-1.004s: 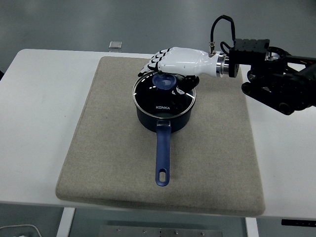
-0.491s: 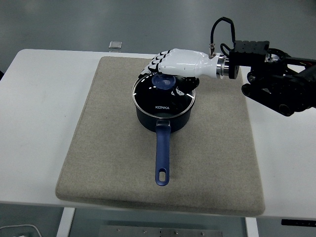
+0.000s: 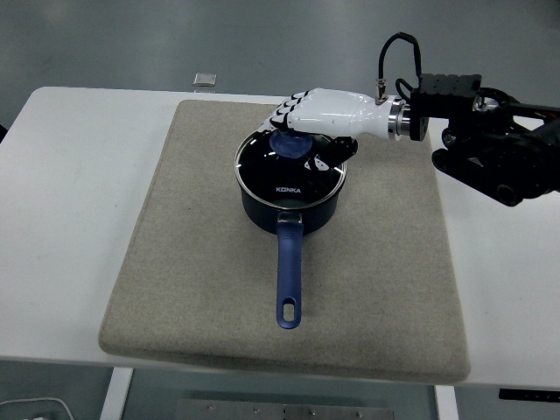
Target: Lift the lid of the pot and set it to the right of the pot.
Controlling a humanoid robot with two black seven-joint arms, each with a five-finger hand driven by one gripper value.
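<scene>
Near frame centre, slightly above the middle: dark blue pot on a beige mat, handle running straight down toward the bottom edge, hanging hole at its lower end. Pot lid seated level on the pot rim, dark glass with a metal ring, white lettering near its front edge. Blue knob at the lid's middle, partly covered from above.

Just above the lid, upper centre of the frame: right hand, white shell with black finger joints, reaching in from the right, palm down. Fingers curled over and around the knob, thumb tucked below on the right side near the lid rim; closed about the knob as far as visible, though actual contact under the palm hidden. Lid not raised, no gap between lid and pot.

At upper right: silver wrist collar and black arm stretching to the right edge, a black cable looping up above the wrist.

Under everything: white table, the mat covering its middle, bare white strips at left and right. Mat area right of the pot bare. At top, just past the mat's far edge, left of centre: small grey object on the table's far rim, too small to identify.
</scene>
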